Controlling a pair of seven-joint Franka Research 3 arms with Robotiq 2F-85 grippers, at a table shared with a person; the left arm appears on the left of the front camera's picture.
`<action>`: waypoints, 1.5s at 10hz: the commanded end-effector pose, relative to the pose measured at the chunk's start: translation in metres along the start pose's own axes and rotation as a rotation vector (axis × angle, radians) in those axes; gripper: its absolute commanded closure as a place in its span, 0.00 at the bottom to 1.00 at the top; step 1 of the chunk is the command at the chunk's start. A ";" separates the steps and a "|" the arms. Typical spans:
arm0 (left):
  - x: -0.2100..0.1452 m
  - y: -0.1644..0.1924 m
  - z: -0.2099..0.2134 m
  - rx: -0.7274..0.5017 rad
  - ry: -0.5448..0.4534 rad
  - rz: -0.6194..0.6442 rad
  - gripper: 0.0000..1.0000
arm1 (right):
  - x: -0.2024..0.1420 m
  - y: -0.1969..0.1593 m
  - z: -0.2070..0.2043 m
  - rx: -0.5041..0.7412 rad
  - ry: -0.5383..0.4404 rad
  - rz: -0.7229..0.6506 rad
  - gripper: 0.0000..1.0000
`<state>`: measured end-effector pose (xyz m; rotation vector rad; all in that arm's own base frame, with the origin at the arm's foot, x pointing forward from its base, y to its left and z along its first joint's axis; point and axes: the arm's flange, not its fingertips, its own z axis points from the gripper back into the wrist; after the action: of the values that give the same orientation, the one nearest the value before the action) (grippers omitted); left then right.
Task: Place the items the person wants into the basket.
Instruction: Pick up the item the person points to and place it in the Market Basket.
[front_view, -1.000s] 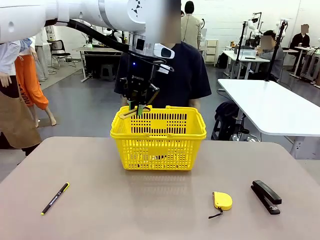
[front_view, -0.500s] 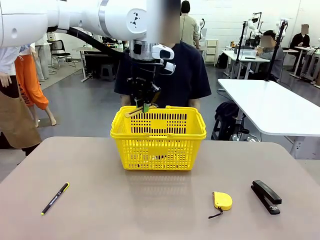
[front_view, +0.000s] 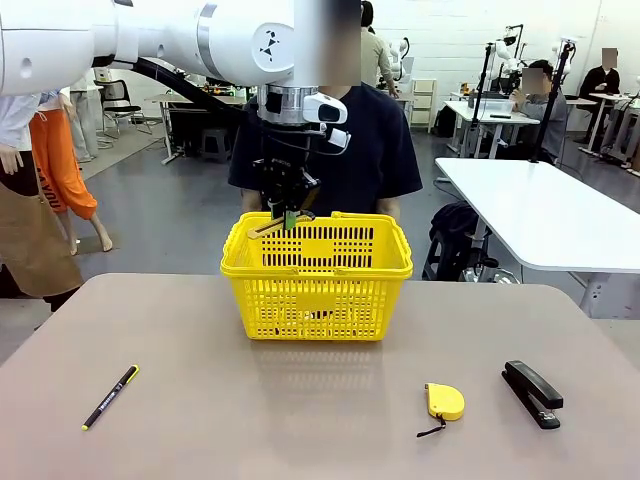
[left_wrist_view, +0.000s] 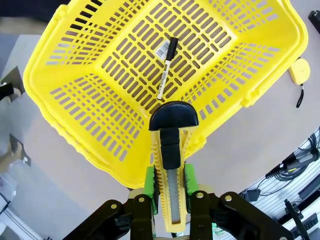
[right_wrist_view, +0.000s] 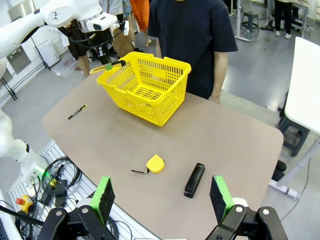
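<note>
You are looking at a robotics lab: a wide hall with a polished grey floor (front_view: 170, 215), white worktables (front_view: 540, 215) at the right of the frame, tripod-mounted rigs (front_view: 484, 90) at upper right, and cables (right_wrist_view: 57, 175) beside a red stop button (right_wrist_view: 21, 202) at lower left of the right wrist view.

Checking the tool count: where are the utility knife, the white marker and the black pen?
utility knife (left_wrist_view: 170, 150), left wrist view, black slider.
white marker (left_wrist_view: 165, 75), left wrist view, white barrel.
black pen (front_view: 110, 398), front view, mid-shaft.
</note>
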<state>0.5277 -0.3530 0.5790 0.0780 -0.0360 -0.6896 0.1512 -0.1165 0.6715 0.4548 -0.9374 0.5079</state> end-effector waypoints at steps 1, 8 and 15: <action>0.000 0.000 0.000 0.000 -0.002 0.000 0.73 | 0.000 0.000 -0.001 -0.005 0.015 -0.009 0.00; 0.055 0.037 -0.049 -0.092 -0.024 -0.297 0.73 | 0.000 0.000 -0.001 -0.005 0.015 -0.009 0.00; 0.073 0.039 -0.106 -0.073 0.051 -0.288 0.73 | 0.000 0.000 -0.001 -0.005 0.015 -0.009 0.00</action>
<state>0.6060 -0.3566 0.4689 0.0071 0.0574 -0.9816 0.1512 -0.1166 0.6716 0.4548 -0.9375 0.5079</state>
